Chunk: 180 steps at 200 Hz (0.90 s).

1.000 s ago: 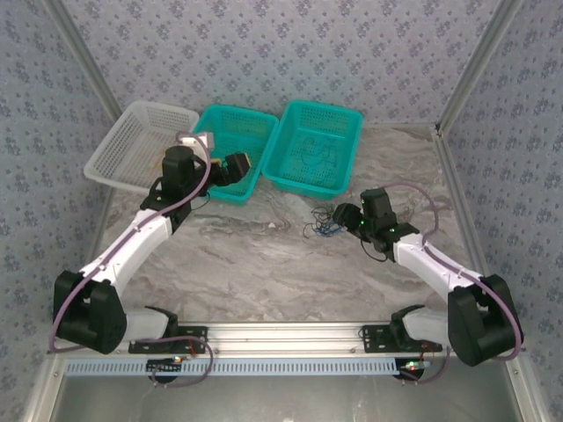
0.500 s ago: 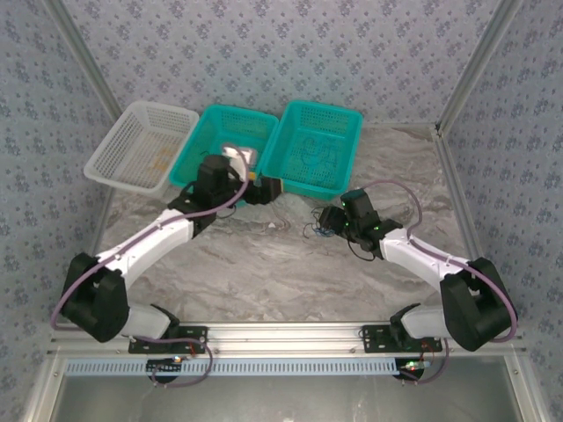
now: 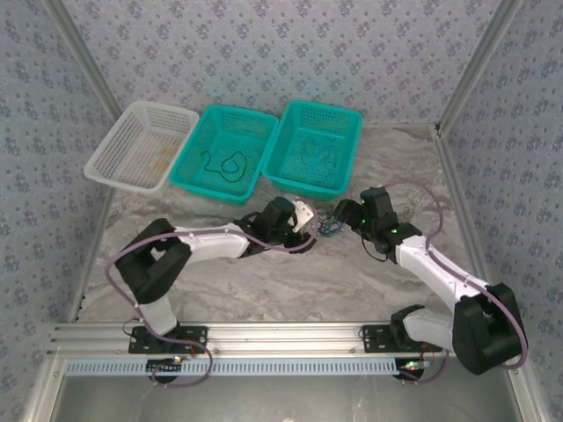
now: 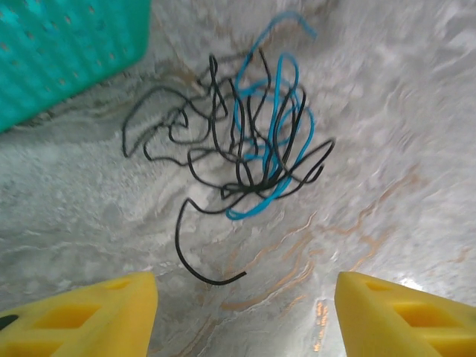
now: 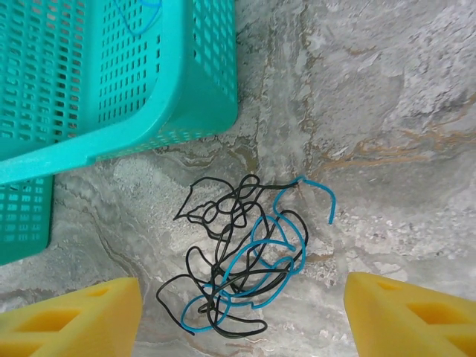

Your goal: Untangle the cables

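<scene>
My left pincer [image 4: 242,301] is open, its yellow fingers [image 4: 97,309] spread wide with nothing between them. My right pincer [image 5: 242,297] is likewise open and empty. The cables [image 4: 253,149], black and blue strands in a loose knot, lie on the marble-patterned table [image 3: 264,272] just ahead of both pincers, touched by neither. Just beyond the knot stands a teal basket [image 5: 171,89] with a blue strand [image 3: 312,156] inside. Beside it a second teal basket [image 3: 227,132] holds a black cable [image 3: 224,164], and a white basket [image 3: 141,145] stands leftmost.

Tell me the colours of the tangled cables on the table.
Black and blue cables; clearest in the right wrist view.
</scene>
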{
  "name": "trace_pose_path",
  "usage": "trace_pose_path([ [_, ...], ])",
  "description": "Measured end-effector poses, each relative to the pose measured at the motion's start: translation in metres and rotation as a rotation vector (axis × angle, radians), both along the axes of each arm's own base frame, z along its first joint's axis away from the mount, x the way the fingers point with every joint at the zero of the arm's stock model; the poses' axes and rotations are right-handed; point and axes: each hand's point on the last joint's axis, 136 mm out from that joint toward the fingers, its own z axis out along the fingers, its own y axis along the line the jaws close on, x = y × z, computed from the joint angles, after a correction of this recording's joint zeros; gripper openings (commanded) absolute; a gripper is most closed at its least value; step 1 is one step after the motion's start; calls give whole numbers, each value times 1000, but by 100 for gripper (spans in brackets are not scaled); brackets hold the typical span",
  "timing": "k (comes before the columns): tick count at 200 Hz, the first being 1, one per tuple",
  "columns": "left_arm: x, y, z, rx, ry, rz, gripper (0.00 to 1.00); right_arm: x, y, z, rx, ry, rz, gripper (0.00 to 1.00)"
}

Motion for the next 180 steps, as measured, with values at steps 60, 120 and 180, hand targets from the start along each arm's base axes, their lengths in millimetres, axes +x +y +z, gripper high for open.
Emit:
trace_pose_path([
  [60, 3, -16, -36, 118, -137, -24, 55, -6, -8, 2, -4, 7, -11, 79],
  [120, 20, -24, -37, 144, -244, 11, 47, -10, -9, -5, -12, 27, -11, 80],
  [180, 26, -31, -29, 120, -275, 11, 36, -10, -10, -5, -15, 28, -11, 80],
])
